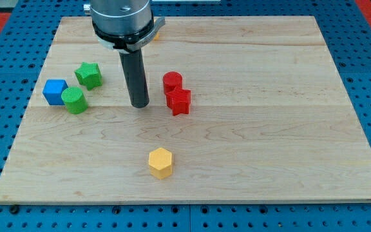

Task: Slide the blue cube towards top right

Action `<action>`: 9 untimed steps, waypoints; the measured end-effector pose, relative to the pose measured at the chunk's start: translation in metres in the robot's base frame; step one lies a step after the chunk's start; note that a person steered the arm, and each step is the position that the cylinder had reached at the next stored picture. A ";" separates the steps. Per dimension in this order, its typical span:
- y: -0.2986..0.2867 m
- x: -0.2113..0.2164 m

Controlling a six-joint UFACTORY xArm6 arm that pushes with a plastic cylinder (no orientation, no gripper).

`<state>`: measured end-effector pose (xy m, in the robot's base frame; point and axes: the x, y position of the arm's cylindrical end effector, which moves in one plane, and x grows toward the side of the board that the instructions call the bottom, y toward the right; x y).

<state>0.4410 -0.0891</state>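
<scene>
Blue cube seen at board's left, touching green cylinder; my tip bare, holding nothing, well right of both.

Lighting bright and even; your frame is sharp throughout.

You get soft, diffuse light from above: the wooden board shows no glare and its grain reads clearly. Shadows are faint and short; see the slight dark patch at the base of the rod beside my tip and under the yellow hexagonal block. No visible blur. The board's edges look straight, with little distortion.
</scene>
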 end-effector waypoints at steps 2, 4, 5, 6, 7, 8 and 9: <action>-0.043 0.040; -0.090 0.058; -0.101 0.063; -0.111 0.064; -0.118 0.064; -0.124 0.064; -0.130 0.065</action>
<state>0.5058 -0.2190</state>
